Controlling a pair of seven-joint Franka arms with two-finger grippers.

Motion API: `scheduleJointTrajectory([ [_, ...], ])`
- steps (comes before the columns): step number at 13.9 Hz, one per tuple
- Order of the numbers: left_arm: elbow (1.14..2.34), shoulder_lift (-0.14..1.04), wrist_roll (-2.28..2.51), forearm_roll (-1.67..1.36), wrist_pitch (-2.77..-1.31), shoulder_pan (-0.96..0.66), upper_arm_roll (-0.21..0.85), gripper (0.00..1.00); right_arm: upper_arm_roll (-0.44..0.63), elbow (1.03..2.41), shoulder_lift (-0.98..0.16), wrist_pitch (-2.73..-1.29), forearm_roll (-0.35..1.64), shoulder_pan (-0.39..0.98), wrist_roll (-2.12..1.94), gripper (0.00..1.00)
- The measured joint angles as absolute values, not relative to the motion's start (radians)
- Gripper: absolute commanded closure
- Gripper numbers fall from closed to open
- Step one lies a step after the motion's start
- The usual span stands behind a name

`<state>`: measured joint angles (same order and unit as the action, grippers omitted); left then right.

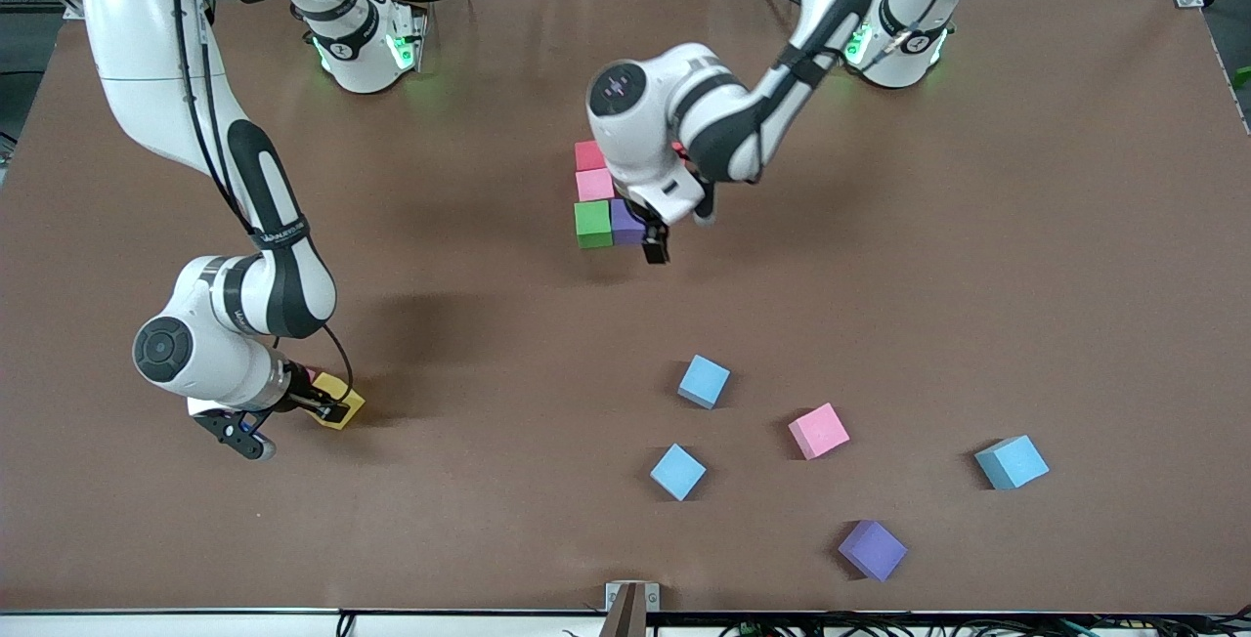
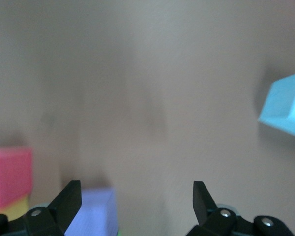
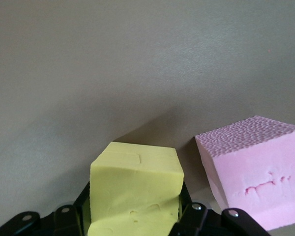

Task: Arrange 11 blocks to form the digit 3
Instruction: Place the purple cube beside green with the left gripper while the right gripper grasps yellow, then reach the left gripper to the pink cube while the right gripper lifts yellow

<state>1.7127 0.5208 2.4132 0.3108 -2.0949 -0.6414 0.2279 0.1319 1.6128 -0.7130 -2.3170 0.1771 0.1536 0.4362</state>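
1. The bench [image 1: 977, 178] is a wide brown surface carrying everything; both arm bases stand along its edge farthest from the front camera.

2. The right arm reaches down to the bench near its own end. The right gripper [image 1: 327, 405] sits at bench level with its fingers closing on the two sides of a yellow block [image 1: 344, 396]. In the right wrist view the yellow block [image 3: 136, 189] fills the space between the fingers [image 3: 69, 216], and a pink block [image 3: 253, 172] lies just beside it on the bench.

3. The left arm bends over the middle of the bench. The left gripper [image 1: 657, 244] hangs well above the bench just beside the started digit 3 [image 1: 598, 199], its fingers [image 2: 69, 201] spread wide with nothing between them.

4. The digit 3 so far is a tight cluster: a red block [image 1: 589, 155], a pink cube [image 1: 594, 185] touching it on the side nearer the front camera, then a green block [image 1: 592, 224] with a purple block [image 1: 625, 223] touching it toward the left arm's end. The arm covers the rest of the cluster.

5. Loose blocks lie nearer the front camera, well apart from one another: a light blue block [image 1: 704, 381], a second light blue block [image 1: 677, 472], a third light blue block [image 1: 1012, 462], a loose pink block [image 1: 818, 431] and a loose purple block [image 1: 872, 550].
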Motion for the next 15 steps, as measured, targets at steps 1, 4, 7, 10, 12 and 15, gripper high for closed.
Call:
scheduleJointTrajectory([
  [1, 1.713, 0.521, 2.319, 0.313, -2.094, -0.606, 0.228, 0.00, 0.132, 1.610, -0.707, -2.304, 0.177, 0.158, 0.416, 0.63],
  [4, 1.713, 0.521, 2.024, 0.317, -2.095, -0.529, 0.228, 0.00, 0.130, 1.595, -0.644, -2.178, 0.177, 0.191, 0.350, 0.63],
  [7, 1.715, 0.521, 1.739, 0.319, -2.134, -0.461, 0.228, 0.00, 0.129, 1.594, -0.570, -2.121, 0.177, 0.269, 0.297, 0.63],
  [10, 1.718, 0.524, 1.511, 0.319, -2.200, -0.404, 0.228, 0.00, 0.127, 1.597, -0.554, -2.088, 0.176, 0.358, 0.190, 0.63],
  [12, 1.718, 0.525, 1.370, 0.319, -2.203, -0.378, 0.228, 0.00, 0.127, 1.605, -0.556, -2.087, 0.176, 0.418, 0.123, 0.63],
  [15, 1.720, 0.527, 1.167, 0.320, -2.235, -0.323, 0.227, 0.00, 0.127, 1.612, -0.556, -2.087, 0.177, 0.457, 0.143, 0.68],
])
